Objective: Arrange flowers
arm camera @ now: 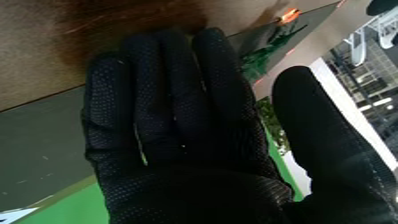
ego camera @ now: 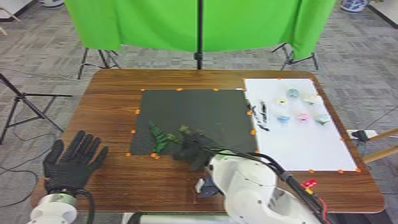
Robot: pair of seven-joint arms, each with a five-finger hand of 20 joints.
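Spreading its fingers, the left hand [ego camera: 68,172] is by the tabletop's [ego camera: 111,107] near-left corner. Straight-fingered, the right hand [ego camera: 189,151] is beside green leaves [ego camera: 161,139].

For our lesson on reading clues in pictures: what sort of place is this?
It looks like a robotics lab or test room: a robot's gloved hand rests at a wooden table marked with orange tape, and a green cloth hangs behind on a stand.
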